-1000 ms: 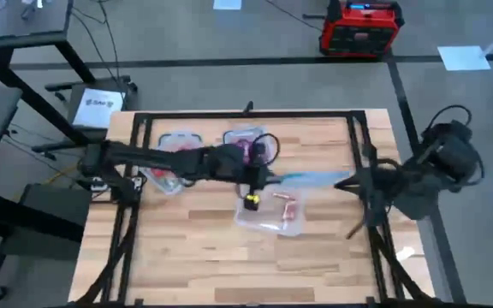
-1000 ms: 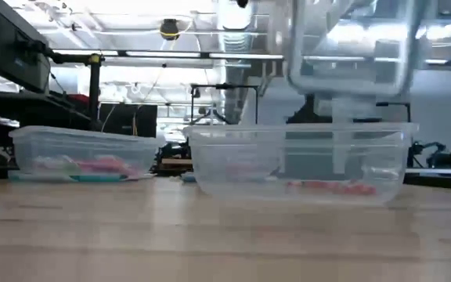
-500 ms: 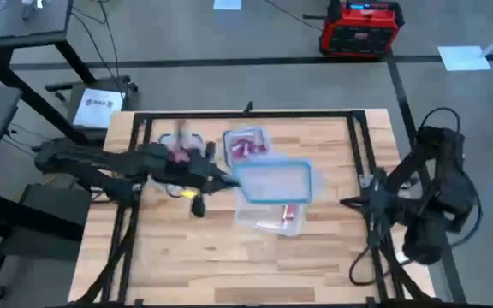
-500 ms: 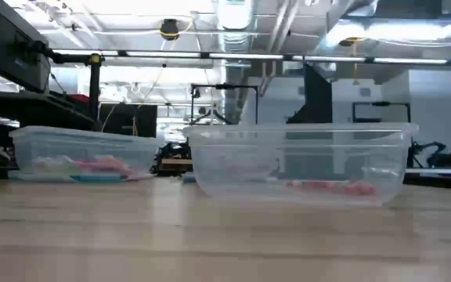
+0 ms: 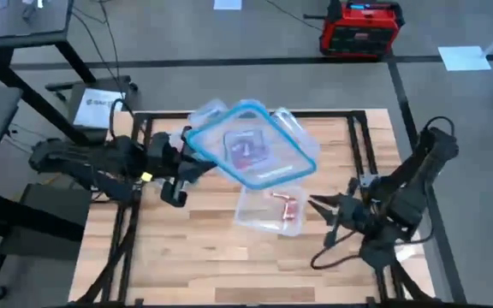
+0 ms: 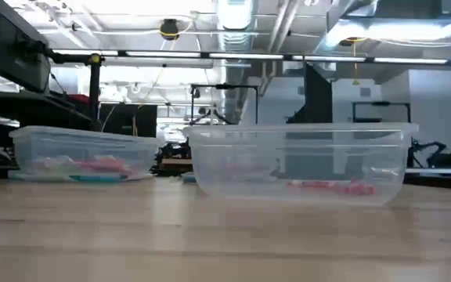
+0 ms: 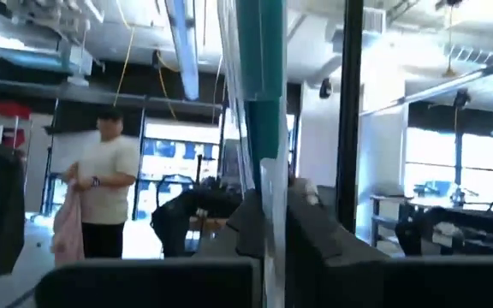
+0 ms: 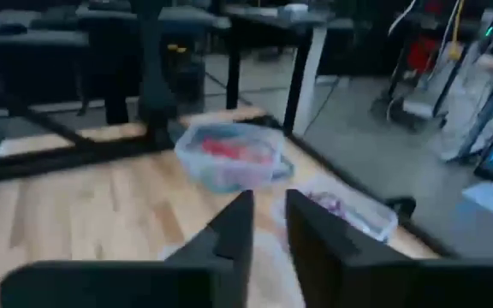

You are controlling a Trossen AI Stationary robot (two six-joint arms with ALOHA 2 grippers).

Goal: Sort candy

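My left gripper [image 5: 187, 162] is over the table's left half, shut on a clear lid with a blue rim [image 5: 251, 154], which hangs tilted above the tubs. Through the lid shows a tub of purple candy [image 5: 245, 147]. A nearer clear tub [image 5: 255, 218] rests on its base on the table and holds a few red candy pieces [image 5: 285, 205]. My right gripper [image 5: 315, 208] stands just right of that tub, open, with nothing between its fingers [image 8: 234, 231]. The low view shows two tubs [image 6: 81, 153] [image 6: 300, 160] and no gripper. My left gripper pinches the lid's rim [image 7: 259, 162] at its left end between the two fingers. In the left wrist view the lid stands edge-on between them. The fingers come from the table's left, slanting upward. The lid is lifted clear, tilted, above the tubs.
Black frame rails [image 5: 139, 145] run along the table's left and right sides. In the right wrist view a tub of purple candy [image 8: 349, 210] lies to the right of the tub of red candy [image 8: 229, 158]. The table's near half [image 5: 229, 269] is bare wood. A person [image 7: 105, 192] stands in the room beyond.
My left gripper has drawn back toward the table's left edge, risen and tipped upward, carrying the lid from low over the near tub to high and tilted. My right gripper has come down toward the table's middle, beside the near tub, and its fingers have parted.
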